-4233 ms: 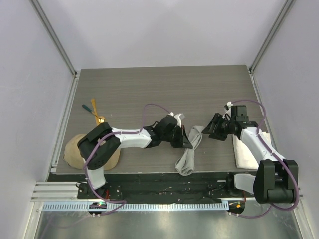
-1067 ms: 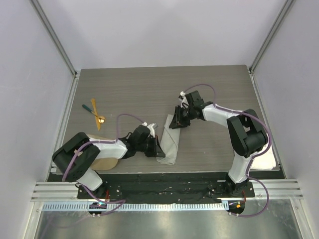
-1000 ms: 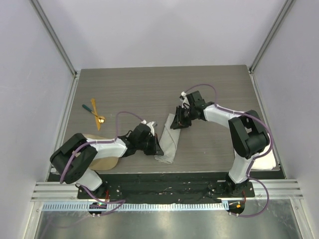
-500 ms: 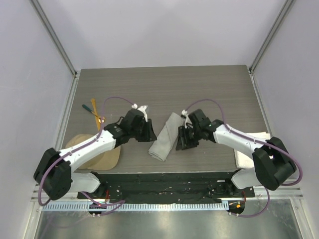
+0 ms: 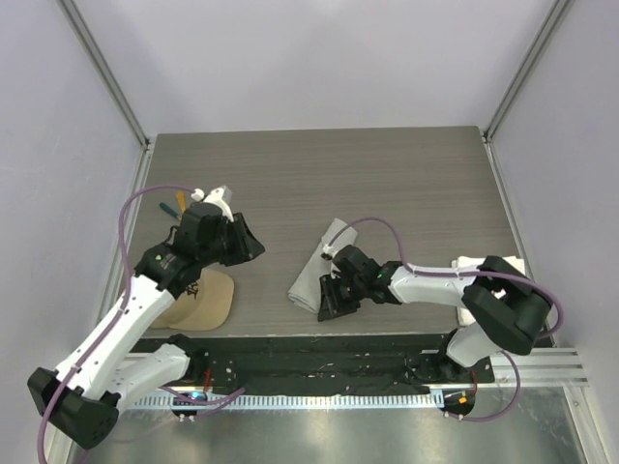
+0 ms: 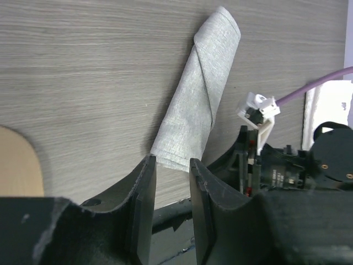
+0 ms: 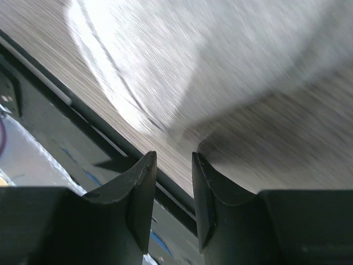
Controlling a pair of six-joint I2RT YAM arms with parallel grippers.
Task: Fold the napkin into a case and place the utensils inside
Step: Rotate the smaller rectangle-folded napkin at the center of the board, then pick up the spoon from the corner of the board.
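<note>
The left gripper point(image 5: 237, 242) has swung away from the napkin since half a second ago and now hangs over the left side of the table point(image 5: 406, 184), beside the tan cap point(image 5: 211, 304). It partly hides the utensils point(image 5: 172, 205) at the far left. Its fingers point(image 6: 144, 182) stand released, a narrow gap between them and nothing in it.

The napkin point(image 5: 314, 266) has stayed at the middle of the table, close to the near edge. It is a narrow folded strip of light grey cloth, lying aslant with its far end to the right and its near end to the left. One diagonal fold line crosses its far half, and the near end is cut square.

The right gripper point(image 5: 329, 295) has slid nearer along the strip to its near end, just right of it, low over the wood. Its fingers point(image 7: 142, 187) are parted and hold nothing; the cloth point(image 7: 220, 49) shows blurred just beyond them.

At the right edge lies a white towel point(image 5: 466, 263), partly under the right arm.
</note>
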